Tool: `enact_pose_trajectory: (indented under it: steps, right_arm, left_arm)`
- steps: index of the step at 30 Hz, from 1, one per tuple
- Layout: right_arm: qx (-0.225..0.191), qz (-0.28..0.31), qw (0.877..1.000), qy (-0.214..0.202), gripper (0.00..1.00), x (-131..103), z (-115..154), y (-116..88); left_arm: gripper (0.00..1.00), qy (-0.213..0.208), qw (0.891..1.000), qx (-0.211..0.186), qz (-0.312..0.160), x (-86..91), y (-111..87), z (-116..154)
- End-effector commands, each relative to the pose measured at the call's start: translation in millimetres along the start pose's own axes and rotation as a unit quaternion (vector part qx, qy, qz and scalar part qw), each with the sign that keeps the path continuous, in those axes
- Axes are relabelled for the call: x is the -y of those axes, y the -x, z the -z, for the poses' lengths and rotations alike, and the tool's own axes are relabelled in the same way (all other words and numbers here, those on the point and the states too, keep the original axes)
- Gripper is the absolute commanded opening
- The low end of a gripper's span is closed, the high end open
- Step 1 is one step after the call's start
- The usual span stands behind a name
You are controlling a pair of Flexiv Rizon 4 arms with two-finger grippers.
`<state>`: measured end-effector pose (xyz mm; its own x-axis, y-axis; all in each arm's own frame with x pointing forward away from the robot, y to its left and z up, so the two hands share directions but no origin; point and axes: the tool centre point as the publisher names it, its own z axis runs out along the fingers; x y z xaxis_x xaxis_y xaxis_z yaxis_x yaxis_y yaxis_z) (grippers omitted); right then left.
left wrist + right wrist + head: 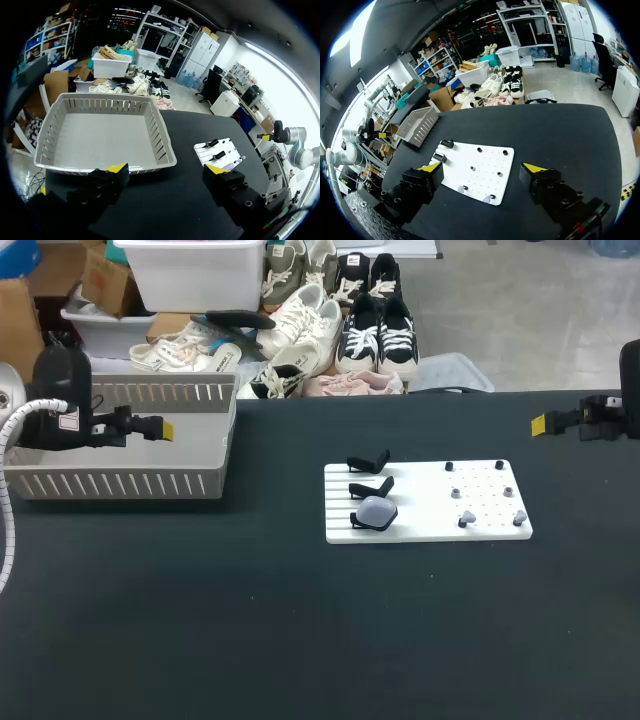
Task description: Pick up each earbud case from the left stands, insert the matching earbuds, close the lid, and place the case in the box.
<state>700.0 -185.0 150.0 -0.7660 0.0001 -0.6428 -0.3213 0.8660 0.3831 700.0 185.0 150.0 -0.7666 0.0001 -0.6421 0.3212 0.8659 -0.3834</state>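
Plainly both arms are empty-handed. The left gripper (166,170) has its fingers spread wide with nothing between them, and so does the right gripper (481,169). Just ahead of the left one sits the box (150,122), with the board (220,151) further off to one side. That board lies close ahead of the right one, and two pale earbuds (461,189) sit on its near edge.

The case (375,512) rests on the last of three stands (369,486), well apart from both grippers and roughly between them. It looks small, rounded and glossy, so probably light, stiff and slippery. I would pinch it across its broad sides, below the lid seam, and only gently. Whether its lid is up I cannot tell.

Only the head view shows the case clearly. In the right wrist view one finger seems to cover it, and in the left it is too small to make out. Only the wrist views show the finger spread.
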Motion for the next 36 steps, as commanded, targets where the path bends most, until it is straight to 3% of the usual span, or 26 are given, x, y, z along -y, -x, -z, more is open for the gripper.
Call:
enact_pose_trajectory:
  steps: [1,18,25,29,36]
  right_arm:
    - [0.000,0.000,1.000,0.000,1.00,0,0,0]
    - [0.000,0.000,1.000,0.000,1.00,0,0,0]
    - [0.000,0.000,1.000,0.000,1.00,0,0,0]
    - [0.000,0.000,1.000,0.000,1.00,0,0,0]
    - [0.000,0.000,1.000,0.000,1.00,0,0,0]
  left_arm:
    - [1.00,0.000,1.000,0.000,0.000,0.0,0.0,0]
    - [1.00,0.000,1.000,0.000,0.000,0.0,0.0,0]
    - [1.00,-0.042,0.998,-0.002,-0.044,10.6,6.5,-5]
    - [1.00,-0.093,0.990,0.001,-0.108,25.2,13.8,-11]
    - [1.00,-0.185,0.961,-0.011,-0.207,51.2,25.9,-25]
